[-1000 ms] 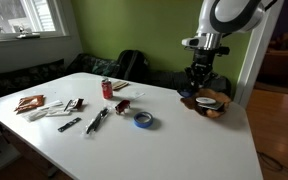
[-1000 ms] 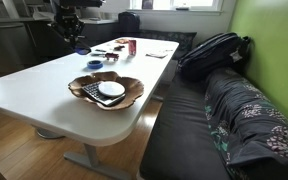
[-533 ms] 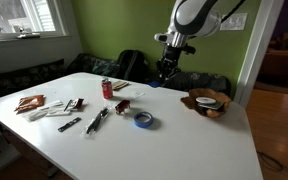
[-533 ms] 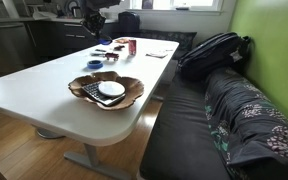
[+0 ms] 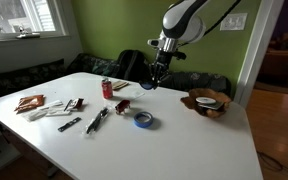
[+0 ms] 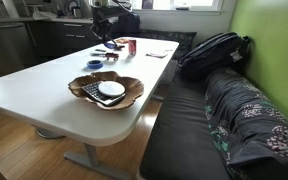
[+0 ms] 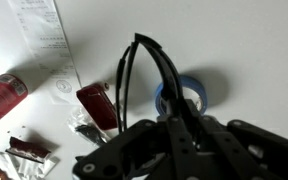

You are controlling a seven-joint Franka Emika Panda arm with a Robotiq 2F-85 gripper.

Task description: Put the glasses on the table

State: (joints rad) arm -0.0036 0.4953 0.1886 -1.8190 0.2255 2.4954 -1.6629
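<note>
- Glasses [image 7: 134,70] hang pinched tight in the pincer [image 7: 179,128], up above the table [image 5: 194,140].
- Blue tape [image 7: 212,90] lies at 4 o'clock of them.
- Left: go down, let go.

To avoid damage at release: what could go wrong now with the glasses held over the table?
The hand pinches the glasses by thin parts; they may slip or bend. The blue tape roll and a small red object lie below; the glasses might land on them, not on bare table.
</note>
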